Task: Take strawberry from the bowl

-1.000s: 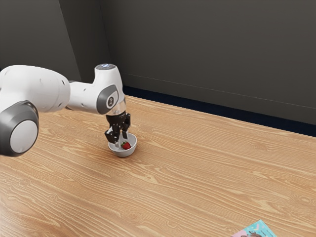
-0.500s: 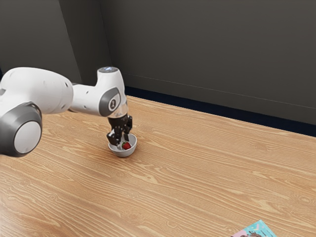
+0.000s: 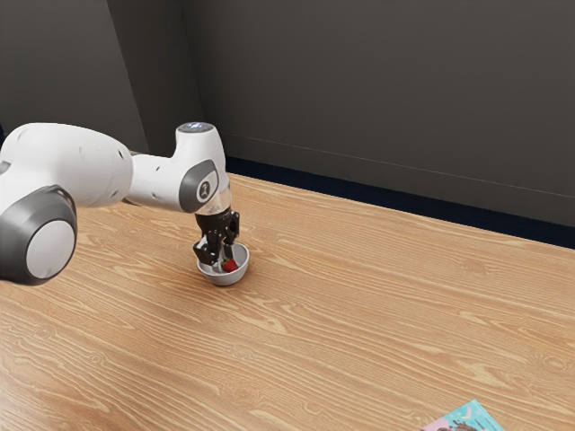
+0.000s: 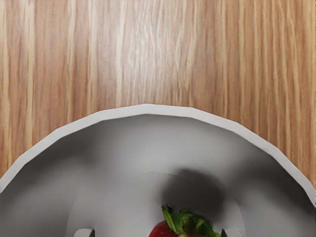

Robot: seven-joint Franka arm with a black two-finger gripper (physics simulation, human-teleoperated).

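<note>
An indoor room of unclear kind, with plain dark grey walls [image 3: 386,90] beyond a wood-grained table [image 3: 359,314].

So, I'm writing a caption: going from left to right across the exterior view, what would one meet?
The arm's round, grey-rimmed joint → the bowl with the strawberry inside → a colourful printed item, partly out of frame.

One strawberry [image 3: 231,266], one bowl [image 3: 224,277], one printed item [image 3: 469,419].
</note>
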